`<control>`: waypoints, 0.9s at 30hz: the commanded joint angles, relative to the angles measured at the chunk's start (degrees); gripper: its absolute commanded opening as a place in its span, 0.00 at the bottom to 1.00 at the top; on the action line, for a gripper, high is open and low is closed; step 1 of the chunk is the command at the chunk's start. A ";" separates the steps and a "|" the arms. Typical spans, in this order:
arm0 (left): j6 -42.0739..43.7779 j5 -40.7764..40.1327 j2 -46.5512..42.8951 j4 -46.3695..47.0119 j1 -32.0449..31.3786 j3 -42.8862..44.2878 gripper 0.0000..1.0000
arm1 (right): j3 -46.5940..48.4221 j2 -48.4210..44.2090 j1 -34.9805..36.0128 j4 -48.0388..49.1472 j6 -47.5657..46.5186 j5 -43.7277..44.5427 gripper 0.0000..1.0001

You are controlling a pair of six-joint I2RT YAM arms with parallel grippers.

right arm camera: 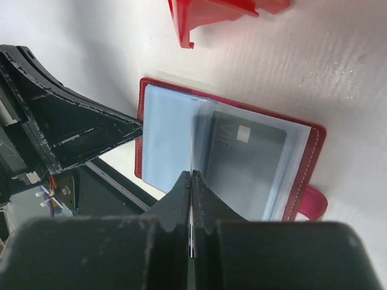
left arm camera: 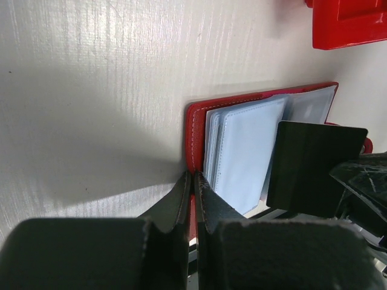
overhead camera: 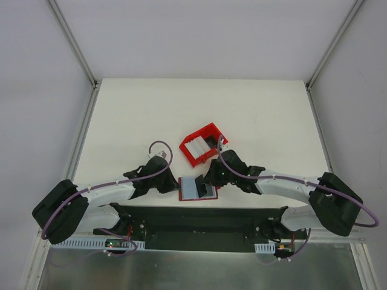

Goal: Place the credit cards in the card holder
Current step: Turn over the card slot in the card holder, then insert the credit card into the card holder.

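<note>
The red card holder [overhead camera: 191,187] lies open near the table's front edge, pale blue-grey pockets up. My left gripper [overhead camera: 177,184] is shut on its left red edge [left arm camera: 192,151]. My right gripper [overhead camera: 211,180] is shut on a thin card [right arm camera: 192,145], held on edge over the wallet's middle. In the left wrist view this card shows as an upright dark rectangle [left arm camera: 314,166]. A dark card marked VIP [right arm camera: 245,163] sits inside a clear right-hand pocket. The closing tab [right arm camera: 311,202] sticks out at the right. Whitish cards [overhead camera: 196,147] lie in the bin.
A red open-topped plastic bin [overhead camera: 192,160] stands just behind the wallet, and also shows in the left wrist view [left arm camera: 347,24] and the right wrist view [right arm camera: 211,15]. The black base rail [overhead camera: 199,220] runs along the near edge right below the wallet.
</note>
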 commanded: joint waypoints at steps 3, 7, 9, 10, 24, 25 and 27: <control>1.30 -2.44 1.36 -2.97 -0.51 -1.00 0.00 | -4.02 2.12 -2.47 12.60 4.63 -3.92 0.00; 1.04 -2.44 1.44 -2.88 -0.51 -1.09 0.00 | -7.10 2.56 -3.35 14.89 5.68 -3.57 0.00; 0.86 -2.53 1.36 -2.88 -0.42 -1.27 0.00 | -8.77 2.13 -3.79 16.64 6.30 -3.48 0.00; 0.86 -2.62 1.36 -2.88 -0.42 -1.27 0.00 | -9.12 1.78 -3.88 16.65 6.21 -3.31 0.00; 0.78 -2.44 2.41 -2.79 -0.51 -0.65 0.00 | -12.90 2.65 -4.23 22.53 9.55 -4.27 0.00; 0.86 -2.53 2.50 -2.79 -0.42 -0.65 0.00 | -12.91 3.35 -4.32 23.32 9.81 -4.62 0.00; 0.95 -2.44 2.59 -2.88 -0.42 -0.57 0.00 | -12.90 3.88 -4.23 24.38 10.17 -4.97 0.00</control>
